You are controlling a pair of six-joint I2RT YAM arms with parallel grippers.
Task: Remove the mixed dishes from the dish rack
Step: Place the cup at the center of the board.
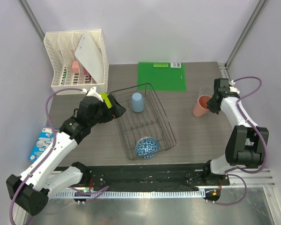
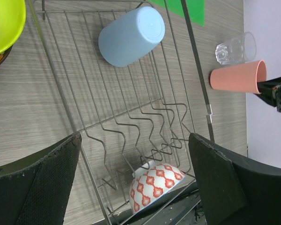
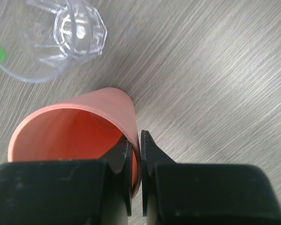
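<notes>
The dark wire dish rack (image 1: 164, 123) lies mid-table. Inside it, a light blue cup (image 1: 137, 102) (image 2: 131, 35) stands upside down at the far end, and a patterned bowl (image 1: 147, 147) (image 2: 154, 185) leans on its rim at the near end. My left gripper (image 1: 117, 108) (image 2: 135, 140) hangs open over the rack's left side with nothing between its fingers. A yellow-green plate (image 2: 4, 23) lies just outside that side. On the right, my right gripper (image 1: 213, 101) (image 3: 135, 136) is shut on the rim wall of the upright salmon-pink cup (image 1: 201, 106) (image 3: 75, 131). A clear glass tumbler (image 3: 77, 33) (image 2: 235, 48) stands beside the cup.
A white lattice organizer (image 1: 77, 58) holding a white flat sheet (image 1: 91, 56) stands at the back left. A green mat (image 1: 161, 76) lies behind the rack. A blue printed packet (image 1: 41, 143) sits at the table's left edge.
</notes>
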